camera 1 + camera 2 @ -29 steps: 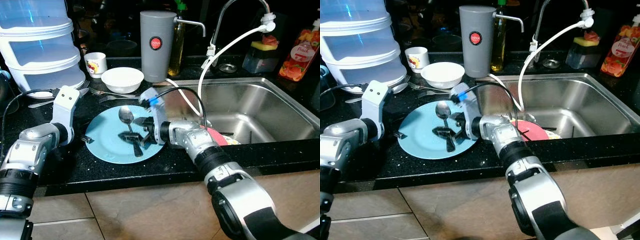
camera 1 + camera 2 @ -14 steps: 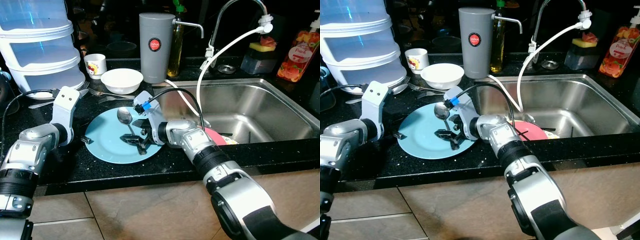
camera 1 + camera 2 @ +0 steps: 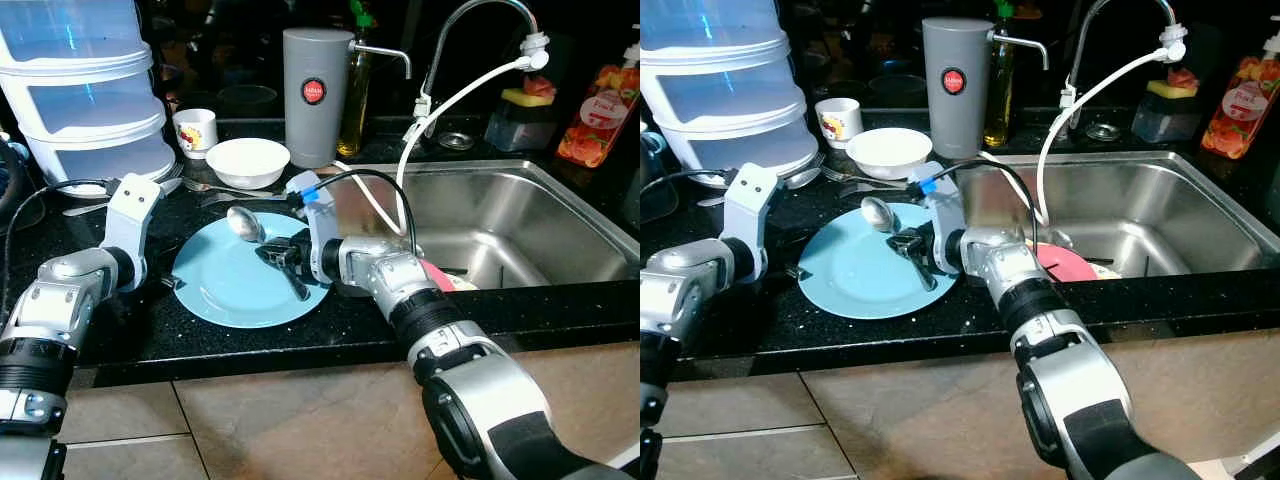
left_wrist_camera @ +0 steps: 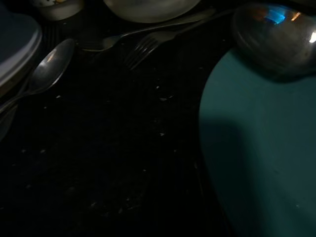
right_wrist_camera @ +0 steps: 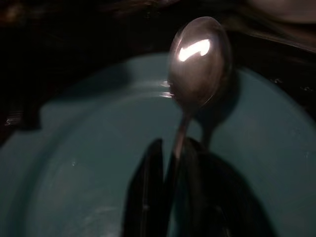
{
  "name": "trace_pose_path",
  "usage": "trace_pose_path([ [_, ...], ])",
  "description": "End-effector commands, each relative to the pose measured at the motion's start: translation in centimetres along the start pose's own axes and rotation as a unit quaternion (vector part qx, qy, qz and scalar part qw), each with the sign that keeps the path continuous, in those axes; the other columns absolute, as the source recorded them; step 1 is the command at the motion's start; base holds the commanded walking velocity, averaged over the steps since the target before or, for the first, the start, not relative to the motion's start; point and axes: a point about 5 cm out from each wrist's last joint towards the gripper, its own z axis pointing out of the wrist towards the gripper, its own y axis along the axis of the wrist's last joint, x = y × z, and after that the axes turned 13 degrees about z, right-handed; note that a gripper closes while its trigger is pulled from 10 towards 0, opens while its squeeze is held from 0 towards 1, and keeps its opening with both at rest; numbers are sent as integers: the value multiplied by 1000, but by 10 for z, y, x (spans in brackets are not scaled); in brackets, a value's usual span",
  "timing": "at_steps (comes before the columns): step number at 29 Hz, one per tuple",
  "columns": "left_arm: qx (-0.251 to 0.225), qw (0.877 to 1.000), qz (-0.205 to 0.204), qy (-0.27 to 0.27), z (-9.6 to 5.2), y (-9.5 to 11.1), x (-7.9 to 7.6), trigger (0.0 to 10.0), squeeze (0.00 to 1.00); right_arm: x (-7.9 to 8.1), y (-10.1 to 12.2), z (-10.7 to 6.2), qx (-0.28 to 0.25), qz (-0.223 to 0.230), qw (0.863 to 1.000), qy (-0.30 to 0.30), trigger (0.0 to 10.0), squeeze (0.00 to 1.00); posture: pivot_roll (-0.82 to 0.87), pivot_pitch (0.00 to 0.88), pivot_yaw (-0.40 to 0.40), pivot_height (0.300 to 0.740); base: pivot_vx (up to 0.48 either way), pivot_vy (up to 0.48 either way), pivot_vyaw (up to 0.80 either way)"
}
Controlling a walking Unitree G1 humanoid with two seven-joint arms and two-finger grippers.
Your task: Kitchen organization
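On the black counter, our right gripper pinches the spoon above the blue plate; we should lift steadily. Left gripper fingers: cannot tell

Polished, mirror-bright metal on the spoon, catching a white glare, pinched between matt black fingers; smooth, glossy light-blue glaze on the plate beneath. Black speckled stone, shiny, for the tabletop, with brushed stainless steel in the sink and chrome on the tap. Glossy white ceramic for the bowl, translucent plastic for the stacked containers, matt grey finish on the tall canister.
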Motion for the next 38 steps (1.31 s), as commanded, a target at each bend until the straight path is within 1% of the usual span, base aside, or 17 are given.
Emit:
trace_pose_path([
  [1, 33, 999, -6, 12, -3, -16, 3, 0, 0, -9, 12, -7, -72, 60, 996, -13, 0, 0, 117, 92, -36, 740, 0, 0, 0],
  [2, 33, 999, -6, 12, -3, -16, 3, 0, 0, -9, 12, -7, -72, 60, 996, -13, 0, 0, 117, 92, -36, 740, 0, 0, 0],
  [4, 31, 999, -6, 18, -3, -15, 4, 0, 0, -16, 36, -18, -160, 84, 983, -23, 0, 0, 119, 95, -34, 740, 0, 0, 0],
  [5, 31, 999, -6, 18, -3, -15, 4, 0, 0, -16, 36, -18, -160, 84, 983, -23, 0, 0, 119, 95, -34, 740, 0, 0, 0],
  [6, 31, 999, -7, 20, -3, -15, 5, 0, 0, -27, 54, -33, -231, 100, 967, -45, 0, 0, 120, 97, -35, 740, 0, 0, 0],
  [7, 31, 999, -7, 20, -3, -15, 5, 0, 0, -27, 54, -33, -231, 100, 967, -45, 0, 0, 120, 97, -35, 740, 0, 0, 0],
  [10, 33, 999, -6, 23, -4, -16, 7, 0, 0, -52, 78, -67, -323, 104, 935, -108, 0, 0, 120, 99, -35, 740, 0, 0, 0],
  [12, 33, 999, -6, 24, -5, -16, 7, 0, 0, -58, 81, -75, -333, 96, 929, -128, 0, 0, 119, 102, -34, 740, 0, 0, 0],
  [15, 35, 999, -6, 25, -5, -18, 8, 0, 0, -70, 82, -89, -327, 39, 925, -187, 0, 0, 117, 103, -33, 740, 0, 0, 0],
  [17, 36, 999, -6, 25, -6, -18, 8, 0, 0, -79, 72, -93, -283, -29, 929, -235, 0, 0, 117, 103, -33, 740, 0, 0, 0],
  [21, 36, 999, -6, 25, -5, -18, 8, 0, 0, -88, 48, -91, -216, -94, 932, -275, 0, 0, 118, 104, -32, 740, 0, 0, 0],
  [22, 35, 999, -6, 26, -5, -18, 8, 0, 0, -91, 31, -87, -181, -112, 935, -283, 4235, 0, 119, 103, -31, 740, 0, 0, 0],
  [23, 33, 999, -5, 25, -5, -17, 8, 0, 0, -92, 20, -83, -161, -119, 938, -282, 10000, 0, 120, 103, -29, 740, 0, 0, 0],
  [29, 26, 999, -4, 23, -2, -13, 5, 0, 0, -87, -21, -66, -97, -147, 948, -265, 10000, 0, 123, 104, -27, 740, 0, 0, 0],
  [36, 11, 1000, 10, 11, -1, -8, 3, 0, 0, -84, -41, -58, -49, -177, 949, -258, 10000, 0, 126, 103, -30, 740, 0, 0, 0],
  [37, 12, 1000, 10, 12, -1, -9, 4, 0, 0, -84, -42, -57, -47, -174, 950, -256, 10000, 27, 126, 103, -30, 740, 0, 0, 0],
  [38, 12, 1000, 9, 13, -1, -9, 4, 0, 0, -84, -42, -58, -46, -172, 950, -257, 10000, 1000, 126, 103, -30, 740, 0, 0, 0],
])
